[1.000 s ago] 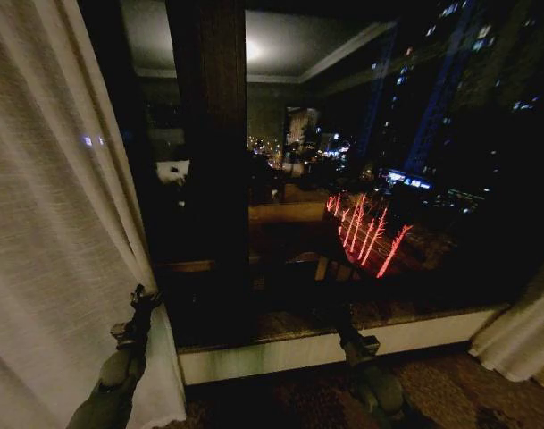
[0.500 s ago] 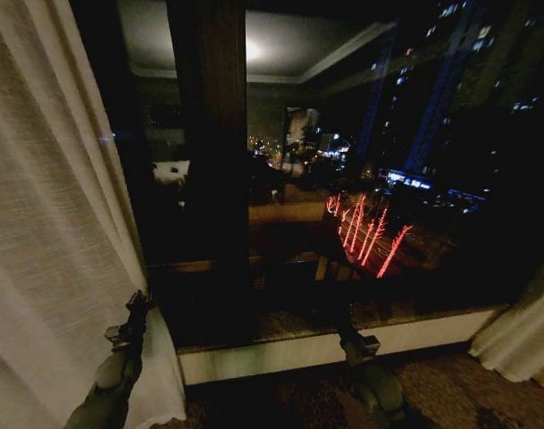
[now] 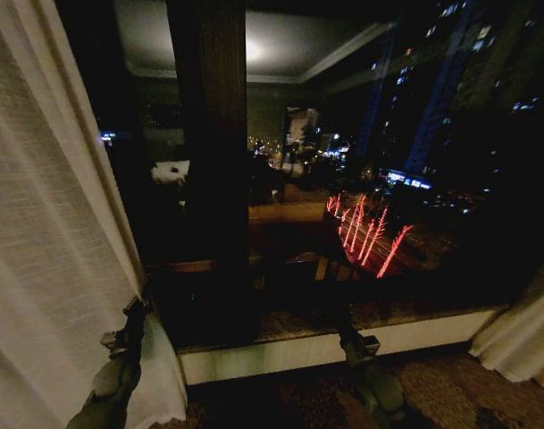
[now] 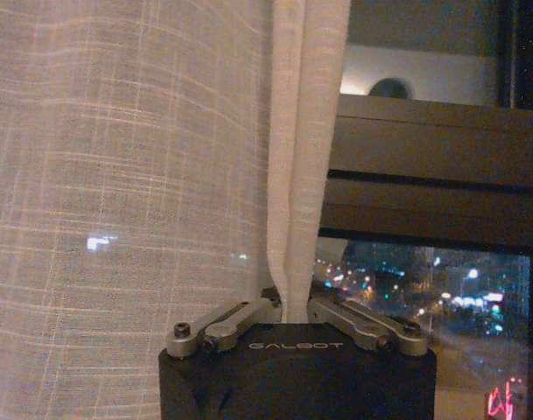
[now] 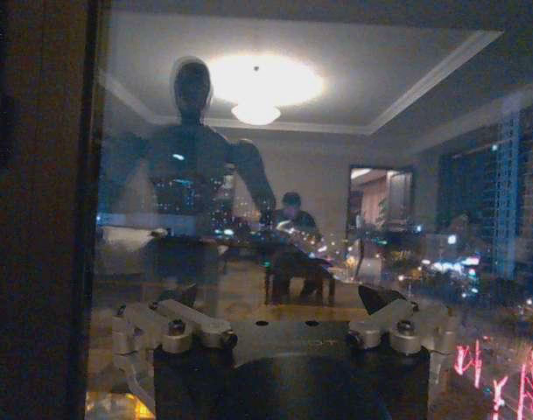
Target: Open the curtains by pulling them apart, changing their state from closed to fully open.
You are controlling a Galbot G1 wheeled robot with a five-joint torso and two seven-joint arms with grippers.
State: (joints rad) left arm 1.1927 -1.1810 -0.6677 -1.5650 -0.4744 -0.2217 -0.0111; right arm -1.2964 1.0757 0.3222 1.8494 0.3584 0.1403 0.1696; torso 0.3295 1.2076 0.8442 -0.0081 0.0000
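Head view: the left curtain (image 3: 48,232) hangs gathered at the left edge, the right curtain (image 3: 522,335) bunched at the far right, the dark window (image 3: 361,179) bare between them; the left gripper (image 3: 133,315) sits at the left curtain's inner hem, low; the right gripper (image 3: 356,344) points at the sill (image 3: 289,350), well apart from any fabric.
Left wrist view: the left gripper (image 4: 294,308) has its jaws pinched narrow on the curtain's folded edge (image 4: 301,131).
Right wrist view: the right gripper (image 5: 292,319) faces the glass, jaws spread wide, holding nothing.
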